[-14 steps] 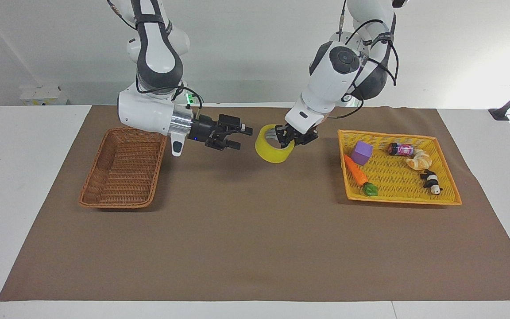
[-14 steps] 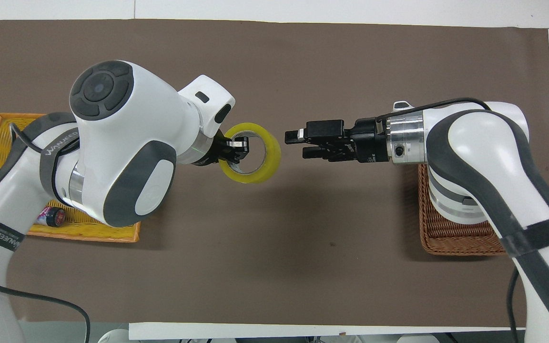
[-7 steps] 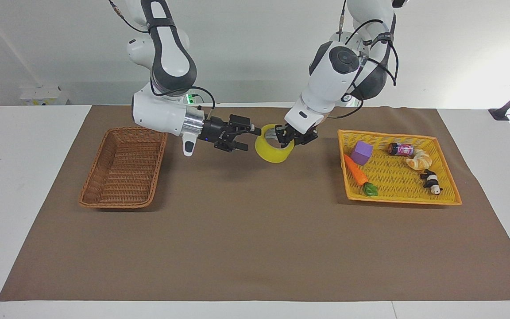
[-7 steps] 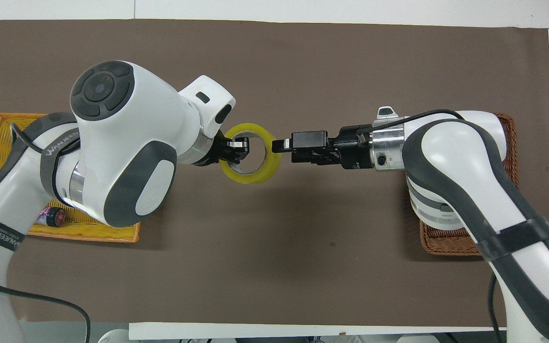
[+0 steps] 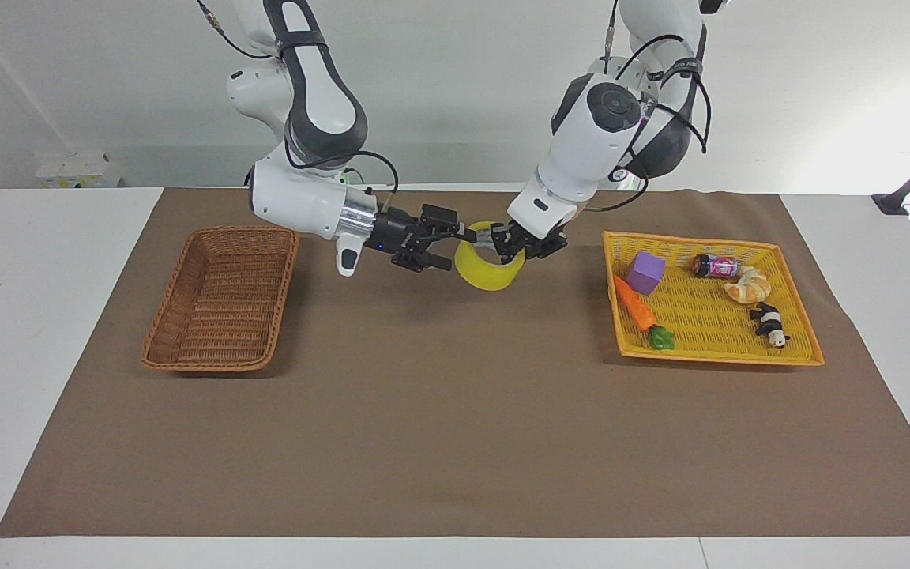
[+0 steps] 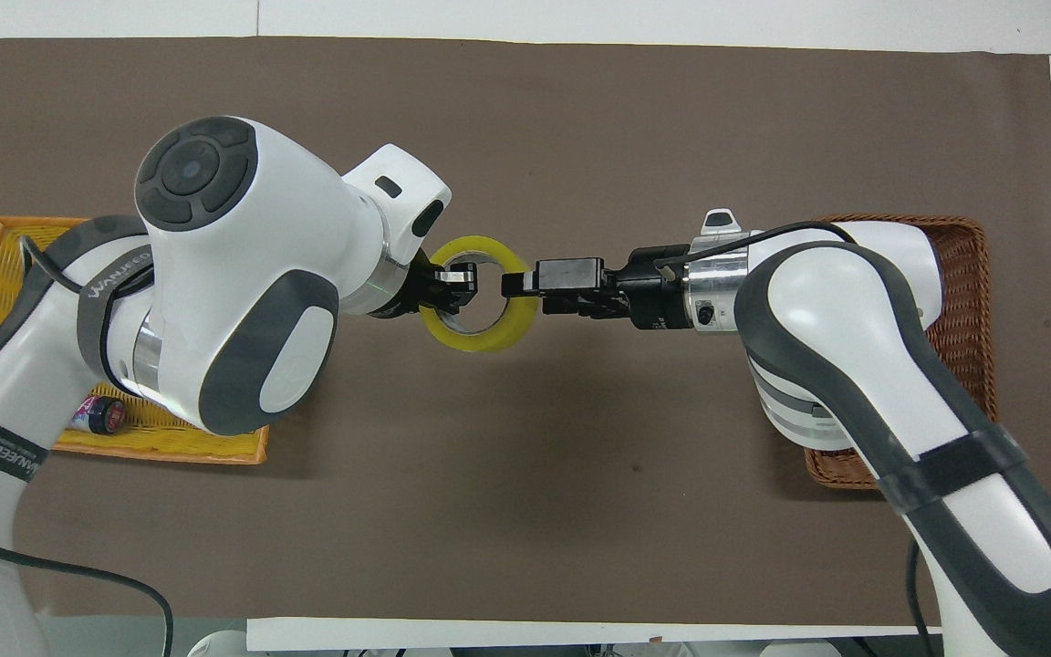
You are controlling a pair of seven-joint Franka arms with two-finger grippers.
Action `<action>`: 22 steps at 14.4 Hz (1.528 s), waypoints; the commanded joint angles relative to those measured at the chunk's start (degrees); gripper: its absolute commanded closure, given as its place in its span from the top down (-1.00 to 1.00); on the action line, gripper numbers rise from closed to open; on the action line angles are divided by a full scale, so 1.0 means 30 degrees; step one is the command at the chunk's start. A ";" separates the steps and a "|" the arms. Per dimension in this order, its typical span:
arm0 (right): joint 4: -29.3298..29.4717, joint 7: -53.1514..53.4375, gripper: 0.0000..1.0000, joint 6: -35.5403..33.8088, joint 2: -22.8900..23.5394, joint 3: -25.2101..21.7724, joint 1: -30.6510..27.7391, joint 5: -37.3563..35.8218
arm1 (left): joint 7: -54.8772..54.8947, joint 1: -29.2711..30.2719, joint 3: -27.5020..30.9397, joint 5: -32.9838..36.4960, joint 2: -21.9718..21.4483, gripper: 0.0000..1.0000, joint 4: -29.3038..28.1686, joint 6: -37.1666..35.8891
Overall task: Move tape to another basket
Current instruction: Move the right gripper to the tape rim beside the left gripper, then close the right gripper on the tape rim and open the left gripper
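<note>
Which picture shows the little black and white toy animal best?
The facing view: the small black and white toy animal lies in plain sight in the shallow yellow woven tray basket, at its end nearest the table's edge. In the overhead view the left arm covers most of that basket, and the toy is hidden.

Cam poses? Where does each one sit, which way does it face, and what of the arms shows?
Facing view: high across the table, facing the robots; both arms hang in from the top, left gripper holding the translucent yellow tape roll, right gripper open at it.
Overhead view: high above the robots' end, looking steeply down; both arms enter from the bottom.
Shared: tape roll, both grippers, brown woven wicker basket, bright yellow shallow tray basket, mirrored half a turn.
</note>
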 commanded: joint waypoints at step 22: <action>-0.0094 -0.0353 -1.00 0.0082 -0.0029 -0.0019 0.0248 0.0793 | 0.0077 0.0020 0.0139 -0.0328 -0.0092 -0.99 0.0192 -0.0828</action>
